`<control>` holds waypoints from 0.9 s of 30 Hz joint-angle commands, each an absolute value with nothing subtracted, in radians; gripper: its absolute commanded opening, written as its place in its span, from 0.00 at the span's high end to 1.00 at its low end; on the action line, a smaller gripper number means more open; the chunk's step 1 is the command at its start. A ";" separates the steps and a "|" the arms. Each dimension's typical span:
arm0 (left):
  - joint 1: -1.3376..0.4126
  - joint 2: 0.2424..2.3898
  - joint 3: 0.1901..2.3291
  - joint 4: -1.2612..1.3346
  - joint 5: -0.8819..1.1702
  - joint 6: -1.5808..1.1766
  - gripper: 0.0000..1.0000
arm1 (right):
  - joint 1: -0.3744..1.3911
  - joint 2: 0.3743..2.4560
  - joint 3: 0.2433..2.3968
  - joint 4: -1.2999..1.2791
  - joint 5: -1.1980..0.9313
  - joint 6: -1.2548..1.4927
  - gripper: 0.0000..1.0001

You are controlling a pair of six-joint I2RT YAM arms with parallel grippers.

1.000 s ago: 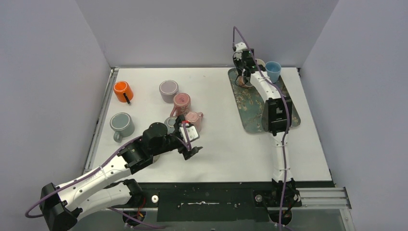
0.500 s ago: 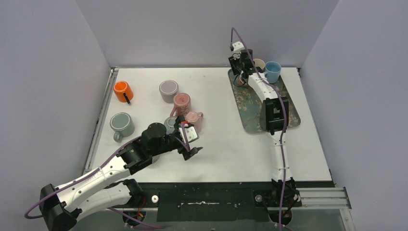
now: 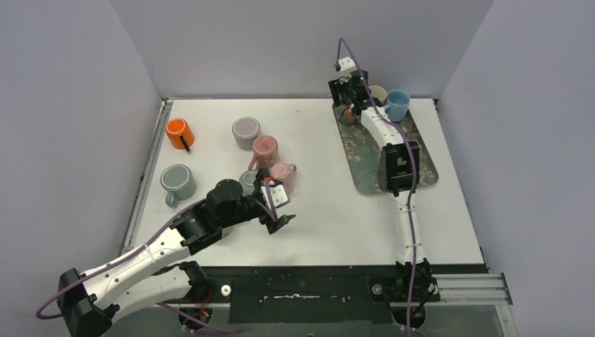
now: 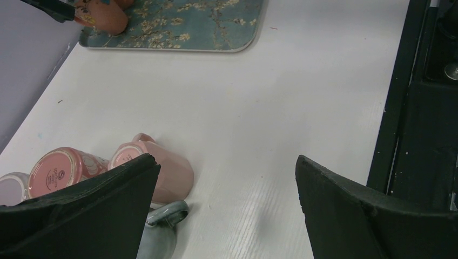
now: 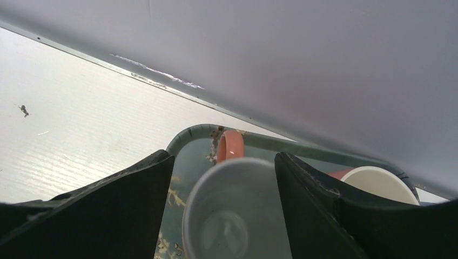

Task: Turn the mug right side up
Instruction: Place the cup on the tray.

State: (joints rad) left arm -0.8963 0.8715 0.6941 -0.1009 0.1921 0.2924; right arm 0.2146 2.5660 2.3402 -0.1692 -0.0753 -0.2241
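Observation:
A salmon-brown mug (image 5: 237, 210) with a pale inside sits between my right gripper's (image 5: 222, 156) fingers, mouth facing the wrist camera, handle on the far side. It hangs over the back left corner of the blue floral tray (image 3: 361, 158). The top view shows the right gripper (image 3: 347, 104) shut on this mug (image 3: 345, 114). The mug also shows in the left wrist view (image 4: 105, 17). My left gripper (image 3: 281, 223) is open and empty, low over the white table beside a cluster of mugs; its fingers frame bare table in its wrist view (image 4: 227, 178).
A blue mug (image 3: 398, 104) and a cream mug (image 3: 377, 93) stand at the tray's back. On the table are orange (image 3: 179, 133), lilac (image 3: 245, 131), pink (image 3: 264, 149), pale pink (image 3: 282, 173) and grey (image 3: 177, 182) mugs. A grey-blue mug (image 4: 164, 213) lies under the left finger.
My right gripper has moved a little back and left with the salmon-brown mug, toward the tray's back left corner. The left arm has not moved.

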 commanded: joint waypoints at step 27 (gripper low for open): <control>-0.899 0.880 0.709 -0.070 0.094 0.278 0.03 | 0.262 2.334 2.141 -0.166 0.055 0.123 0.35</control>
State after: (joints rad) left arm -0.8963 0.8722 0.6937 -0.1020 0.1314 0.2924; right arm 0.2230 2.3226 2.1242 -0.1978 -0.0509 -0.0154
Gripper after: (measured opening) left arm 0.973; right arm 0.653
